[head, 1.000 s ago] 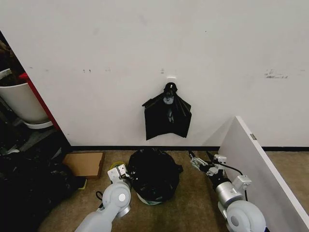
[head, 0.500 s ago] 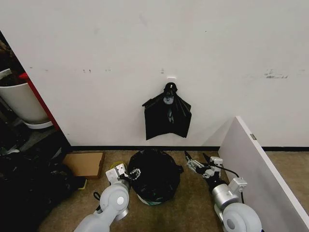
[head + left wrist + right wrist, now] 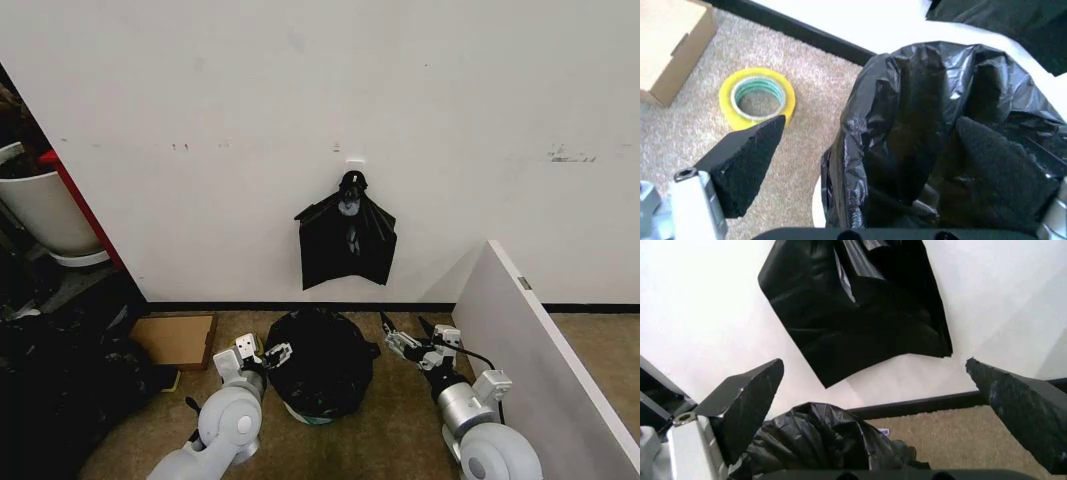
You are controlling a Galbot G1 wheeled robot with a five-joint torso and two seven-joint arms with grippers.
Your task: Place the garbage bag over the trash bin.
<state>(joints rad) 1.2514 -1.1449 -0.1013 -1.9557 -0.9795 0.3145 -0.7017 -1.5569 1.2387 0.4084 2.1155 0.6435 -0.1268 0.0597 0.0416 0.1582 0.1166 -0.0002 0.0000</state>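
At bottom centre the bag (image 3: pixel 318 362) drapes over the bin (image 3: pixel 303 412), flanked by the left gripper (image 3: pixel 268 357) at its left edge and the right gripper (image 3: pixel 403 336) just to its right, both spread wide, grasping nothing.

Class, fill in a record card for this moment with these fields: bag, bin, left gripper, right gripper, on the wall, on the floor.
bag: black garbage bag draped over the bin, crinkled and loose
bin: trash bin, a pale sliver of it at the bag's lower edge
left gripper: left gripper open, at the bag's left side
right gripper: right gripper open, just right of the bag, apart from it
on the wall: bunch of black bags hanging from a hook
on the floor: roll of yellow tape, cardboard box
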